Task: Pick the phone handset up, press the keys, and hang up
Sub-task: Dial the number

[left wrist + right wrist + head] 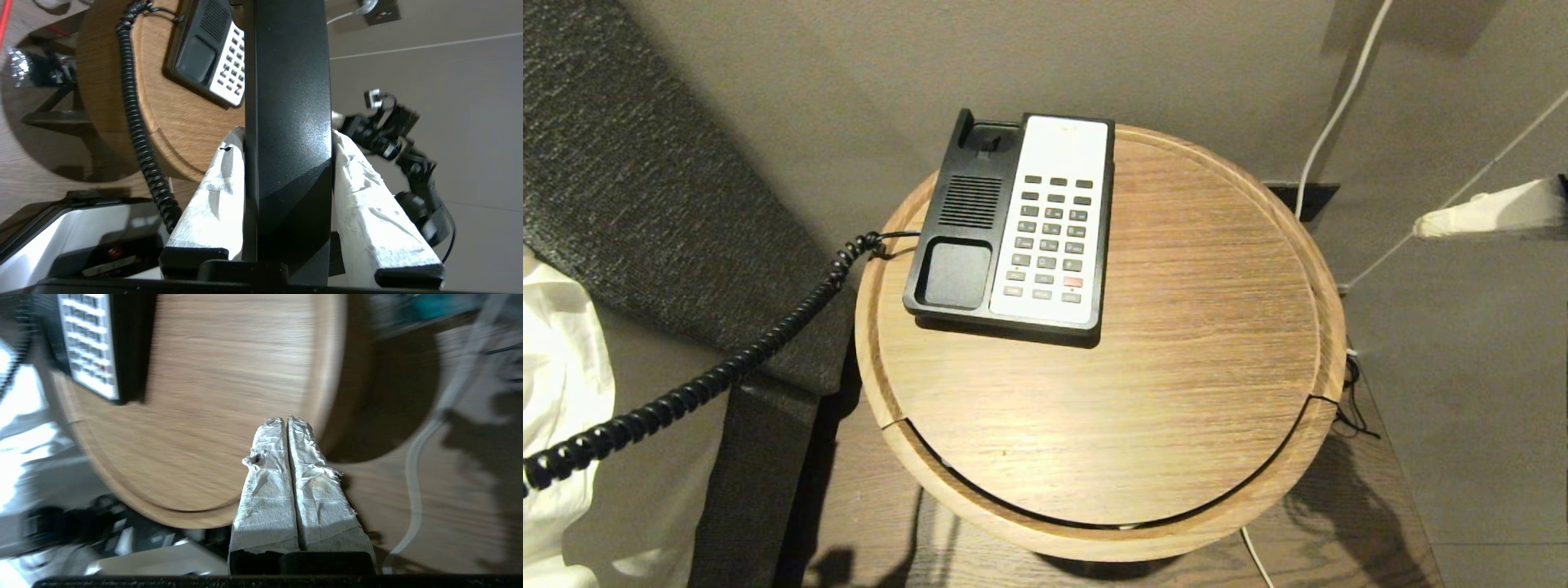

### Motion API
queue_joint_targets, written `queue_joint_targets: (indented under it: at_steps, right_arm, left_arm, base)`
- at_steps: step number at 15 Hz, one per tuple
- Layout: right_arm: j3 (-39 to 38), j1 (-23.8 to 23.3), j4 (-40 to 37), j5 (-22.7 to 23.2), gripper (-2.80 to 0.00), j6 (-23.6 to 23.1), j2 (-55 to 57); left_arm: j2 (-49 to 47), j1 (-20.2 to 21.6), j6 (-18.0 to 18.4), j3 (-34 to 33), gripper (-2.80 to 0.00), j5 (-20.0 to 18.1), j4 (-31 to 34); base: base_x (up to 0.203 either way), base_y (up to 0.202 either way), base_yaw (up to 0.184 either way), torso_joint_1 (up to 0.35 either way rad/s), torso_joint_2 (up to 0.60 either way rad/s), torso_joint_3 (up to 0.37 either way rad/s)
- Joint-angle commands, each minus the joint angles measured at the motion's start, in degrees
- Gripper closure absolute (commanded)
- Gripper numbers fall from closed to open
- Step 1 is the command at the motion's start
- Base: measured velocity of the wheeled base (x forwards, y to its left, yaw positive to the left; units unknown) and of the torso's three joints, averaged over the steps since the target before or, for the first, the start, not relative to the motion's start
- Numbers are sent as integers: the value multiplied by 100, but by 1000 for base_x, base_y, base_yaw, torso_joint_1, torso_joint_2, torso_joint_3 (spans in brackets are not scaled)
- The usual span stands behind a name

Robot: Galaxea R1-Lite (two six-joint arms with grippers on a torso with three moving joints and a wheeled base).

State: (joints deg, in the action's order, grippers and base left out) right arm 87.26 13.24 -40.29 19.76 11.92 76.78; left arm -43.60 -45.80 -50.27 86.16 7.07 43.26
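So the left gripper (288,141) had the phone handset (288,102) clamped between its taped fingers, lifted off to the left of the phone base (956,237), coiled cord (727,367) trailing. The right gripper (1421,224), pinched shut with nothing in it, hung well right of the base. Looked like key-pressing time: that tip needed to get over the keys (1054,237) and poke one cleanly.

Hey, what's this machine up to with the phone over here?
It is partway through a pretend phone call. Its left tool holds the black phone handset lifted off the phone base, with the coiled cord trailing off the round wooden table. The cradle is empty. Its right tool, fingers closed together, is out past the table's right side, not yet at the keys.
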Motion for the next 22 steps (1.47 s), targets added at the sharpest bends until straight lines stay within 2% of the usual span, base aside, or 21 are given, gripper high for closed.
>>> queue_joint_targets:
  at_steps: [1, 3, 5, 9, 12, 14, 16, 20, 22]
  right_arm:
    - [149, 591, -14, -60, 0, 400, 295]
    - [445, 1315, -19, -305, 0, 896, 507]
    - [843, 1996, 25, -795, 0, 1314, 982]
    - [1642, 2853, -24, -2019, 0, 1431, 1803]
    - [2247, 3290, -19, -2563, 0, 1439, 2227]
    - [2347, 3516, 186, -2967, 0, 1443, 2358]
    - [2356, 3617, 665, -3296, 0, 1381, 2502]
    - [2390, 3824, 719, -3859, 0, 1358, 2709]
    - [2400, 3827, 723, -3925, 0, 1348, 2763]
  left_arm:
    - [154, 10, -18, -117, 0, 5, -20]
    - [150, 10, 14, -124, 0, 14, -20]
    - [144, 10, 94, -135, 0, 8, -28]
    - [168, 18, 97, -214, 0, 13, -28]
    - [142, 27, 106, -214, 0, 5, -81]
    - [150, 27, 106, -214, 0, 5, -81]
    - [143, 36, 108, -214, 0, 5, -81]
    - [168, 62, 106, -240, 0, -4, -81]
    - [159, 62, 114, -240, 0, -4, -81]
  base:
    - [0, 0, 0, 0, 0, 0]
    - [0, 0, 0, 0, 0, 0]
    - [0, 0, 0, 0, 0, 0]
    - [0, 0, 0, 0, 0, 0]
    - [0, 0, 0, 0, 0, 0]
    - [0, 0, 0, 0, 0, 0]
    - [0, 0, 0, 0, 0, 0]
    - [0, 0, 0, 0, 0, 0]
    - [0, 0, 0, 0, 0, 0]
